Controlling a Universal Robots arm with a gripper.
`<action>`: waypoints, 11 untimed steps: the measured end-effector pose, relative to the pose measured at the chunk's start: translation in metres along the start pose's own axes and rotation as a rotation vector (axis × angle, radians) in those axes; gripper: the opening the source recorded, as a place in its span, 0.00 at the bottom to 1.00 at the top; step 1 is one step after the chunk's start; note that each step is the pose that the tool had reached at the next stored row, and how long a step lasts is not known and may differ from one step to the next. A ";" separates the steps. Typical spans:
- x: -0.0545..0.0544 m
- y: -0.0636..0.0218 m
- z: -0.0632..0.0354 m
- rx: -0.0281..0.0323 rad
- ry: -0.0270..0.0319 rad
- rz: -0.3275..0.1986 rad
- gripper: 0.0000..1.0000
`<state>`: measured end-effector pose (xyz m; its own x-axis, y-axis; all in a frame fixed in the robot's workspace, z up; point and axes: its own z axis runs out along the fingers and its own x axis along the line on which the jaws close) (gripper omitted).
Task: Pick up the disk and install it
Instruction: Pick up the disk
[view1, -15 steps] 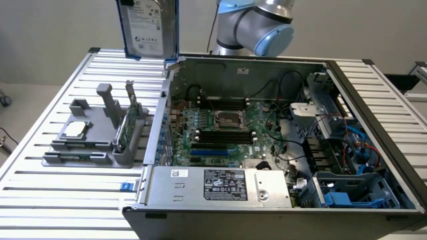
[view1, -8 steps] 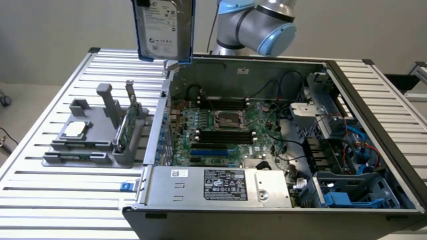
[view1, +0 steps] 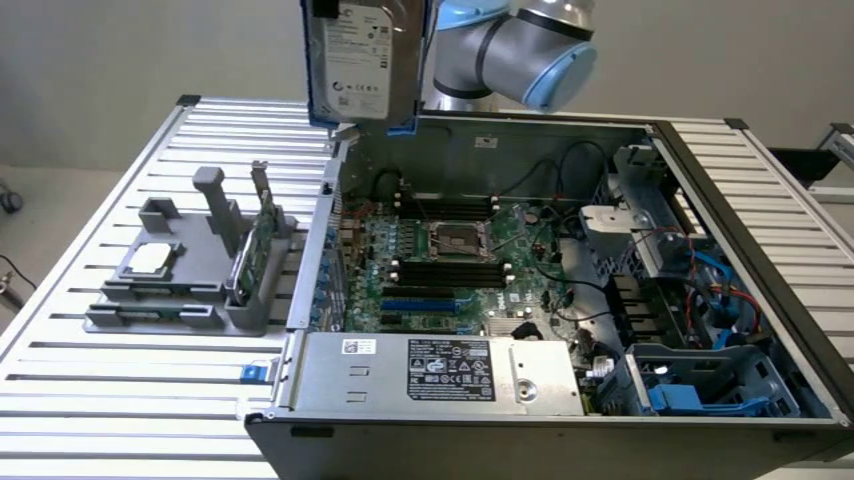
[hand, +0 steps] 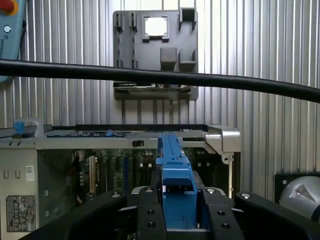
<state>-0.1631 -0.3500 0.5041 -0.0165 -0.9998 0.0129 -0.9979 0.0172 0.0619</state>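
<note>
The disk (view1: 363, 60), silver-grey with a white printed label and blue rails, hangs upright high above the back left corner of the open computer case (view1: 534, 270). In the wrist view my gripper (hand: 179, 215) is shut on the disk, and the disk's blue rail (hand: 175, 170) runs edge-on between the two black fingers (hand: 149, 212). The robot arm's grey and light-blue joint (view1: 527, 45) shows just to the exterior view's right of the disk.
A grey fixture (view1: 187, 275) on the slatted table at the exterior view's left holds a small silver chip (view1: 151, 258) and a green card (view1: 256, 250). Inside the case are a motherboard, a power supply (view1: 441, 372) and a blue drive bay (view1: 694, 385). A black cable (hand: 160, 76) crosses the wrist view.
</note>
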 end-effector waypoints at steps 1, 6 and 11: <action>0.002 -0.0045 -0.0005 -0.0007 0.0000 0.000 0.33; 0.010 -0.0273 -0.0028 -0.0038 0.0000 0.000 0.33; 0.018 -0.0501 -0.0053 -0.0057 0.0002 0.000 0.33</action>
<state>-0.1130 -0.3689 0.5065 -0.0164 -0.9998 0.0132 -0.9976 0.0172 0.0676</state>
